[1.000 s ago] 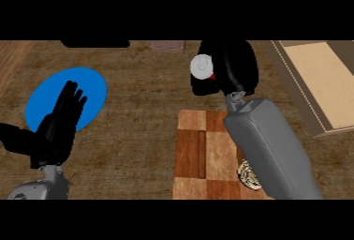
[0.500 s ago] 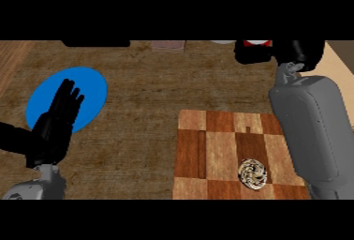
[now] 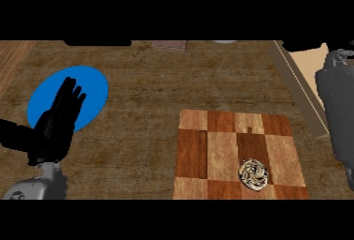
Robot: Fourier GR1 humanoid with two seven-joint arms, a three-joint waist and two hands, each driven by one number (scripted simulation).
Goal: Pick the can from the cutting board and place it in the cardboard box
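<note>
Left hand point(image 3: 59, 119): fingers straight, resting over blue plate point(image 3: 93, 86), left of frame. Right hand: partly in view at top right; forearm point(image 3: 340, 112) at right edge over cardboard box point(image 3: 298, 70). Can: unseen. Cutting board point(image 3: 221, 145) lower centre on bench point(image 3: 173, 79).

**You Are Looking at a Kitchen**

You are looking down at a kitchen tabletop point(image 3: 159, 79) made of dark brown wood. A wooden cutting board point(image 3: 239, 150) with light and dark squares lies on it, the kind you chop food on. A round blue plate point(image 3: 86, 89) sits off to the left. At the right edge you can see part of a cardboard box point(image 3: 307, 75). These are things you find where people cook.
</note>
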